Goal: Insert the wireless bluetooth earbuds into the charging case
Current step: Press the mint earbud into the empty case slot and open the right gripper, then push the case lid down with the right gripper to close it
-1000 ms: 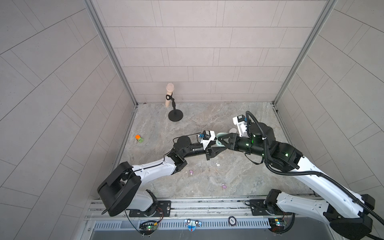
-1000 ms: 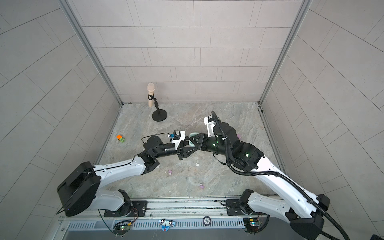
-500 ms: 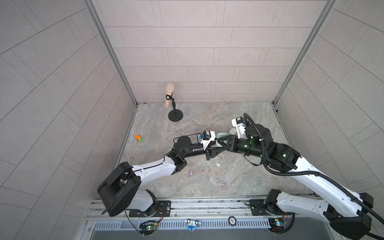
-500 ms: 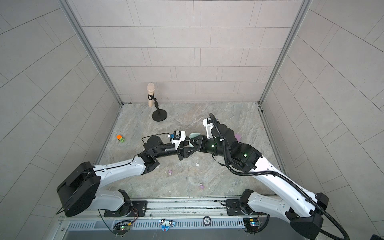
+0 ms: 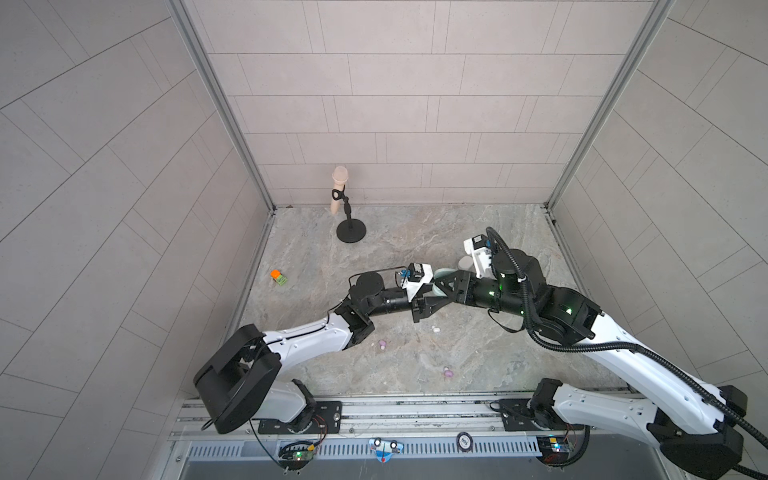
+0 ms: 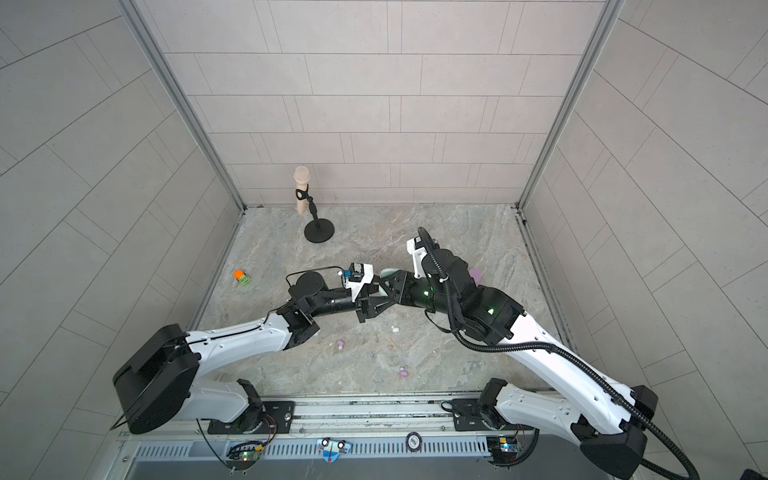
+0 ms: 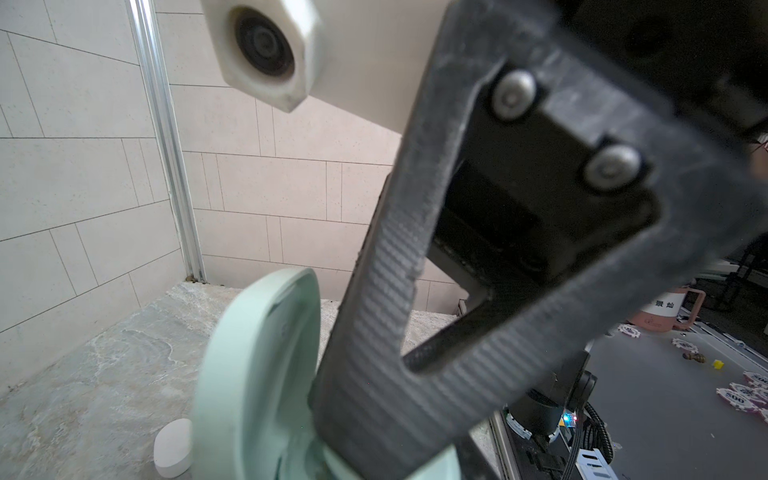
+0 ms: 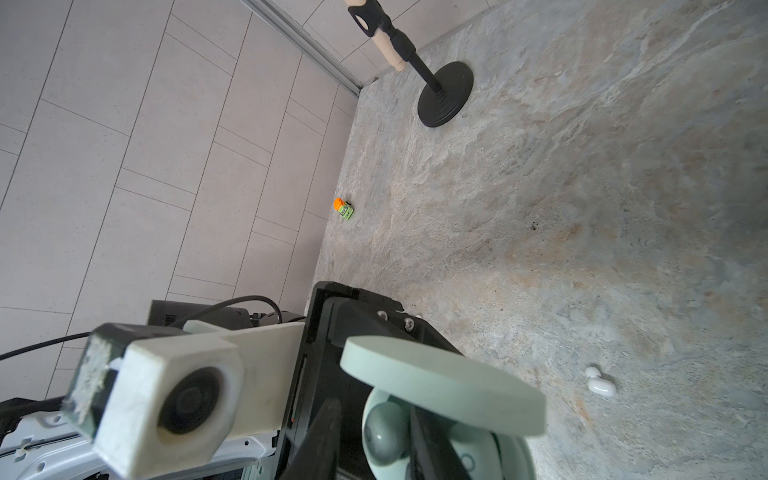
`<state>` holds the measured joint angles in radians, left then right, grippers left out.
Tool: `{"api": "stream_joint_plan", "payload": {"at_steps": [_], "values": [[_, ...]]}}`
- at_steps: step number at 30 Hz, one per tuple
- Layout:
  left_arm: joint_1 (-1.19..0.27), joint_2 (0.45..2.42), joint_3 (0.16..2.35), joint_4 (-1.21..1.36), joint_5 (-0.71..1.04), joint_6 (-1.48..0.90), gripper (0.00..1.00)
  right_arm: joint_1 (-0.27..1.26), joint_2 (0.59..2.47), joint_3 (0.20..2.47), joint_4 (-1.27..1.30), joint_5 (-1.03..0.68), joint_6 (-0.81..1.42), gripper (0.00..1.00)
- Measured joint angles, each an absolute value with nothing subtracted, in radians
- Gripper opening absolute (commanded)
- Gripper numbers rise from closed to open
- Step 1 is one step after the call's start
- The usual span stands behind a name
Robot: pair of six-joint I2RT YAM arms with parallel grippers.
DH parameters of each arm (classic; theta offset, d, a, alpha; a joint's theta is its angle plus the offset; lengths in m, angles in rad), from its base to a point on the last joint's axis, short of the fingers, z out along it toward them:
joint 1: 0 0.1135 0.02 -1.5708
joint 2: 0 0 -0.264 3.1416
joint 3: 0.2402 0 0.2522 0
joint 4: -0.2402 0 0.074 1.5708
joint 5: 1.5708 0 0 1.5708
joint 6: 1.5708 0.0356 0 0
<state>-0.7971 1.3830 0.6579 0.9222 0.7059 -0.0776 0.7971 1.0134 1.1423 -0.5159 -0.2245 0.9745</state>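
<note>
My left gripper is shut on the mint-green charging case, held above the floor with its lid swung up. The case's lid also shows in a top view. One mint earbud sits in a socket of the case. My right gripper straddles this bud, open, with a dark gap between one finger and the bud. In the left wrist view that finger fills the frame beside the case's lid. A white earbud and two lilac earbuds lie on the floor.
A white case lies just behind the grippers and a lilac case sits behind my right arm. A microphone on a black stand rises at the back. An orange-and-green toy lies by the left wall.
My right gripper's jaws have parted from the mint earbud, which stays in the case. The right arm edged slightly left; the left arm held still.
</note>
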Motion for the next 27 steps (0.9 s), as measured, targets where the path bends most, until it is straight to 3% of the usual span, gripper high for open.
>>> {"api": "stream_joint_plan", "payload": {"at_steps": [13,21,27], "values": [[-0.799,1.380,0.654,0.934,0.683,-0.070,0.00,0.804,0.989,1.220,-0.651,-0.208,0.954,0.56],[-0.799,1.342,0.608,0.926,0.668,-0.062,0.00,0.805,0.965,1.317,-0.769,-0.155,0.894,0.58],[-0.799,1.306,0.593,0.900,0.675,-0.055,0.00,0.767,1.053,1.432,-0.838,-0.145,0.826,0.58]]}}
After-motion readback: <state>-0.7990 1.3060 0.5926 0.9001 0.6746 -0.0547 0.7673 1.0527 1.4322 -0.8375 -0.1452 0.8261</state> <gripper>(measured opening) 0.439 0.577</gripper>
